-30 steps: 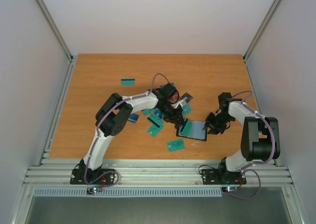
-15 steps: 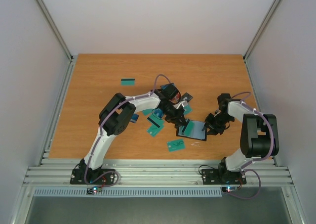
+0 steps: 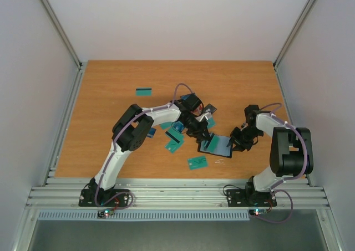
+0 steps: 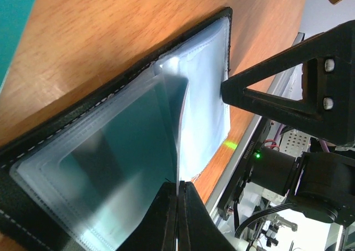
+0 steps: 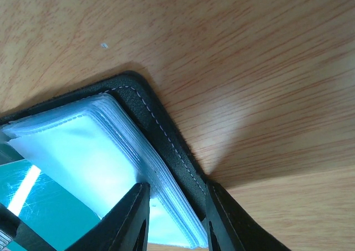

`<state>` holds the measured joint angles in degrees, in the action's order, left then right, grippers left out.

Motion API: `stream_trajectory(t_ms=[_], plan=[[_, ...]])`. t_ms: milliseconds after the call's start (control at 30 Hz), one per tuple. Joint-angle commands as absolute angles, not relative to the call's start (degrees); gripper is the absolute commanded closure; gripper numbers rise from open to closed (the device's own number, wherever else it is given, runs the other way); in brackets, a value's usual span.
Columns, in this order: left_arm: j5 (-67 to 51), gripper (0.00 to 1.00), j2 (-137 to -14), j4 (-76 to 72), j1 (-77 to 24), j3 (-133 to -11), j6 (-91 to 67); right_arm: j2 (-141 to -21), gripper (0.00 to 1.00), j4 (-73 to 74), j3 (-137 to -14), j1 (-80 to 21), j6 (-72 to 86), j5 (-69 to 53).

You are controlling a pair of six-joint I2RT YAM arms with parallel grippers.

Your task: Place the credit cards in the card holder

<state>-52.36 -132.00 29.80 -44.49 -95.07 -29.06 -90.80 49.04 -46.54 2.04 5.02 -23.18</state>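
Observation:
The card holder [image 3: 219,146] lies open on the table in front of the right arm, black-rimmed [image 4: 83,115] with clear sleeves. My left gripper [image 3: 203,139] is shut on a teal credit card [image 4: 172,123], held on edge with its far end among the sleeves. In the left wrist view the fingertips [image 4: 178,183] pinch the card's near edge. My right gripper [image 3: 235,144] is part open around the holder's right edge; its jaws [image 5: 176,190] straddle the stitched black rim [image 5: 155,118] and the sleeve stack. More credit cards lie loose to the left [image 3: 173,146].
Loose teal cards lie at the back left [image 3: 144,91] and near the front [image 3: 197,162]. A blue card [image 3: 150,132] and a dark grey one [image 3: 209,108] sit around the left arm. The right gripper's finger [image 4: 277,96] stands close beside the holder.
The left arm's elbow has drifted slightly right. Its gripper stays with the card at the holder. The right gripper holds where it was.

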Motion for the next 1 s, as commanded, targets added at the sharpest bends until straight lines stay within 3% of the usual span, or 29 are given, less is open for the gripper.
stream_trajectory(t_ms=[0, 533, 767, 967], plan=[[-53.92, 1.00, -133.72, 26.53, -45.00, -96.36, -29.98, -91.97, 0.70, 48.87, -46.64, 2.02, 4.39, -23.25], [-53.80, 1.00, -135.36, 23.03, -45.05, -96.09, -33.13, -87.36, 0.63, 54.55, -48.78, 2.11, 3.17, -20.01], [-53.53, 1.00, -135.93, 21.72, -45.19, -96.14, -34.25, -86.47, 0.70, 57.05, -48.13, 2.11, 4.40, -12.81], [-53.18, 1.00, -136.23, 21.49, -45.63, -96.15, -34.76, -89.56, 0.83, 56.58, -48.21, 2.11, 5.52, -10.05]])
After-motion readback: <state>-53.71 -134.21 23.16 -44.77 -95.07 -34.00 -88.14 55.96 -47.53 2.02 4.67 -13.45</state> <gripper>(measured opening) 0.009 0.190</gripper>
